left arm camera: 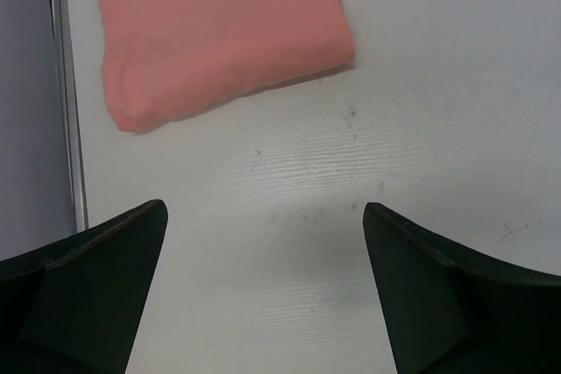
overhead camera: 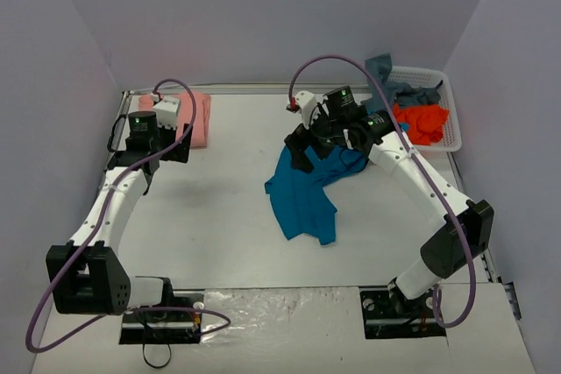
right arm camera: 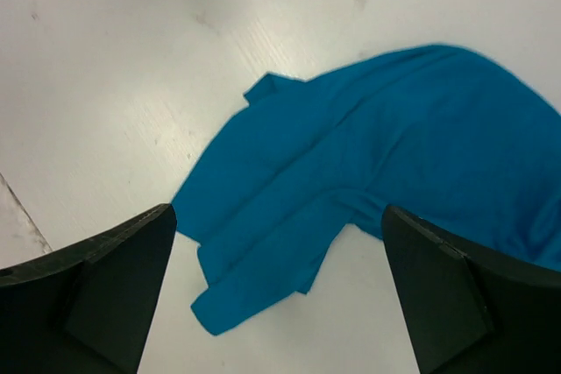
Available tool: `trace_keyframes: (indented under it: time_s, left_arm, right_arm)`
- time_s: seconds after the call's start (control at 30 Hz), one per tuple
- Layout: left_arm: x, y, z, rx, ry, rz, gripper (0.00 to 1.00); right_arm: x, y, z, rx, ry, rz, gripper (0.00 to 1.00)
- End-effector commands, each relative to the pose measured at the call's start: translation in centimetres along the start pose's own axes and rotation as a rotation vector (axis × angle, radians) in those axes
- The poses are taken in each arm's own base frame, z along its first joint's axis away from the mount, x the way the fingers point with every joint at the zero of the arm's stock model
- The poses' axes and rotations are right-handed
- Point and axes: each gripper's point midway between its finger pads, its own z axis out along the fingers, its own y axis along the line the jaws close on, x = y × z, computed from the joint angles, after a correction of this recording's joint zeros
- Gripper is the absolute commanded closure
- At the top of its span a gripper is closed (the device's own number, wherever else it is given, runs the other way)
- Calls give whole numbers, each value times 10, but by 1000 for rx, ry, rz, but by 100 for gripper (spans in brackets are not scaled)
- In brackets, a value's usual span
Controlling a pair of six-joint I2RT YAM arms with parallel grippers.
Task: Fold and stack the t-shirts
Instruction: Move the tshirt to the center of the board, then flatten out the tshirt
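The teal shirt is lying in a messy heap on the table, a bit right of the middle of the top view. It is looking soft, thin and light, so it is likely going to flop and bunch up when lifted. It is not going to break. I think the best spots to grab are an edge or a corner, like the loose bit sticking out at the lower left in the right wrist view. The right arm is bending up from the lower right and reaching over the top of this shirt. The right gripper is hanging well above the cloth with its fingers spread wide and nothing between them. Farther back, in the upper left, the pink shirt is sitting folded in a neat flat block near the table's edge. The left arm is stretching up the left side, and the left gripper is pointing down just beside that block, wide apart and holding nothing. Farthest back, in the upper right, the basket is holding the orange shirt and the grey-blue shirt, both crumpled and waiting to be folded.
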Motion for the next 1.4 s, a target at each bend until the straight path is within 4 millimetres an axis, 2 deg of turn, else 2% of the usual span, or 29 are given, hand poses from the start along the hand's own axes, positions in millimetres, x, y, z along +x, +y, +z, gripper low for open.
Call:
trace_keyframes:
  time_s: [0.0,0.03,0.13,0.17,0.2,0.23,0.27,0.5,0.57,0.6,0.67,0.7,0.83,0.93,1.07,1.1,1.13,1.2,1.23,1.37]
  left_arm:
    - [-21,3,-14,7,-59,13,6]
    - [-21,0,-14,26,-58,12,6]
    - [-19,-5,-13,56,-52,13,6]
    - [-19,-11,-13,89,-51,15,6]
    - [-18,-19,-13,133,-50,21,6]
    - [-18,-24,-13,161,-50,23,5]
    - [-16,-30,-12,192,-43,29,6]
    - [-7,-85,-14,385,1,146,3]
    - [-5,-97,-15,415,7,189,4]
    - [-2,-113,-17,453,16,223,5]
    - [4,-129,-16,486,32,289,5]
    - [8,-133,-14,483,44,310,5]
    - [17,-164,-9,543,73,368,5]
    - [21,-183,-6,526,88,421,5]
    - [32,-211,0,511,95,492,2]
    - [35,-219,-2,528,102,512,0]
    - [40,-236,-6,562,108,546,0]
    - [45,-252,-9,594,110,586,0]
    - [48,-265,-16,621,101,618,0]
    - [55,-295,-30,647,63,723,0]
  right_arm:
    - [24,-8,-9,65,77,-56,0]
    - [29,-20,-12,128,95,-53,0]
    - [44,-33,-14,197,127,-51,0]
    - [57,-39,-13,224,159,-49,0]
    - [68,-46,-12,246,182,-42,0]
    - [67,-49,-13,255,175,-39,0]
    - [81,-53,-11,270,203,-26,0]
    - [135,-73,0,283,304,64,0]
    - [139,-80,2,307,282,86,0]
    - [145,-89,3,339,270,112,0]
    - [150,-102,2,394,259,136,0]
    - [157,-114,2,454,270,145,0]
    - [170,-137,11,529,338,161,1]
    - [177,-145,19,531,359,190,2]
    - [189,-145,27,522,388,208,4]
    - [196,-149,21,558,411,210,4]
    - [200,-151,21,563,418,218,4]
    - [208,-154,18,571,430,233,4]
    - [208,-156,16,577,431,236,4]
    - [212,-160,11,590,433,251,4]
